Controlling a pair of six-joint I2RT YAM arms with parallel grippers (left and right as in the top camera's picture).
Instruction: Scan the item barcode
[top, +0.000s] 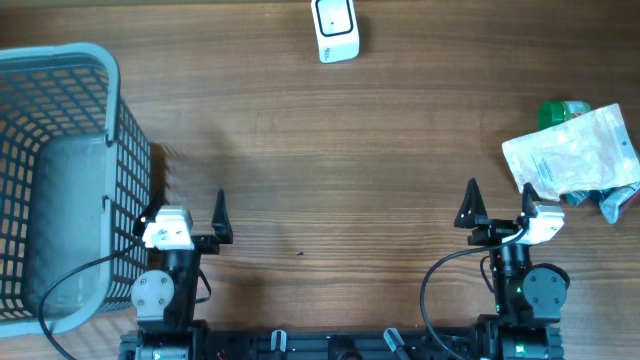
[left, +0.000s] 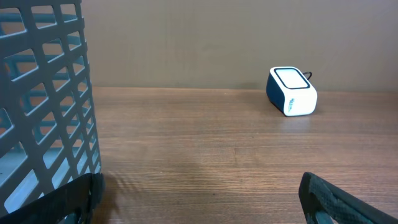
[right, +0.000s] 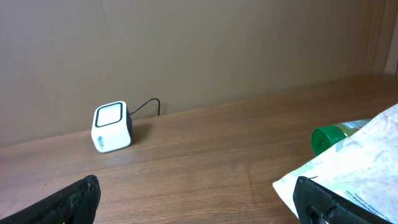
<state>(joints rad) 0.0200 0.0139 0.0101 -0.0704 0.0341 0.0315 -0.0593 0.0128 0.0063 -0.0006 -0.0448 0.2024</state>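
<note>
Gaping wide, the left end effector (top: 186, 207) and right end effector (top: 499, 196) hold nothing.

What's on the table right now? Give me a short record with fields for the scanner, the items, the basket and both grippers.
scanner: white and dark blue cube-shaped barcode scanner, at the far edge of the brown wooden table
items: white crinkled plastic pouch lying partly over a green-capped container, at the right
basket: grey plastic lattice basket, at the left
left gripper: open, holding nothing, beside the basket
right gripper: open, holding nothing, near the pouch
stage: no item picked up yet
</note>
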